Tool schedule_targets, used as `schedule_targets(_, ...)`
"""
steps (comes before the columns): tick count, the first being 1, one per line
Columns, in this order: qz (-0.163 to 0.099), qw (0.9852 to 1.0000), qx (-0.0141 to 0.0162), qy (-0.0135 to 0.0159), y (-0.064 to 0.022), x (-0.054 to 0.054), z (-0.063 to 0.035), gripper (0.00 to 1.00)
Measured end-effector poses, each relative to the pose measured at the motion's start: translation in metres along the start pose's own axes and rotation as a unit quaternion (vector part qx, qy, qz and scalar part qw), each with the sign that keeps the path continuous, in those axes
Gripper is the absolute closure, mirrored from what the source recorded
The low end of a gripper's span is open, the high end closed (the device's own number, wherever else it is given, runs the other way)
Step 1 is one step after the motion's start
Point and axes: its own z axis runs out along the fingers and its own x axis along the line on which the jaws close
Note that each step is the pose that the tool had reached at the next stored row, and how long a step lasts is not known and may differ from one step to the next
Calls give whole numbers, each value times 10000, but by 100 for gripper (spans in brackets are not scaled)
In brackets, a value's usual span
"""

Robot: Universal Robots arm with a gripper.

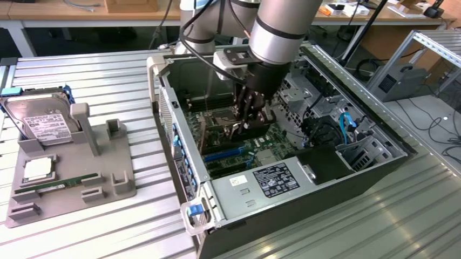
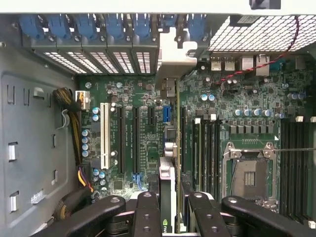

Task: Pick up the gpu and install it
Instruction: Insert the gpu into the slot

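The gpu [image 2: 170,148] stands on edge inside the open computer case [image 1: 238,216], held vertically above the motherboard [image 2: 247,118] among the expansion slots. In the wrist view it appears as a thin card seen edge-on, running from the claw's fingers up toward the slotted rear panel, where its silver bracket [image 2: 173,59] is still held clear of the case wall beside the row of blue slot clips [image 2: 98,27]. Its lower edge is still above its slot, not yet seated.

The claw [image 2: 171,207] is closed on the gpu, its black fingers [image 2: 145,212] pressing the card from both sides. In the exterior view the claw [image 1: 249,121] reaches straight down into the case from the grey arm [image 1: 281,27], with the card's dark body [image 1: 216,135] below it.

Beside the card on the motherboard lie a white slot [image 2: 104,136], black slots and the empty processor socket [image 2: 249,173]. The case rests on its side on a ribbed metal desk [image 1: 360,226]. Well apart, toward the exterior view's left, a grey parts holder [image 1: 108,189] carries a hard drive [image 1: 43,121], a processor chip [image 1: 38,170] and a RAM stick [image 1: 58,185].
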Motion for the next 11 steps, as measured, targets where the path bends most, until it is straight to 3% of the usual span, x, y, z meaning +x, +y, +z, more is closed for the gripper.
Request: schedule_targets(11, 0, 10000, 0, 0, 142, 3, 177, 73)
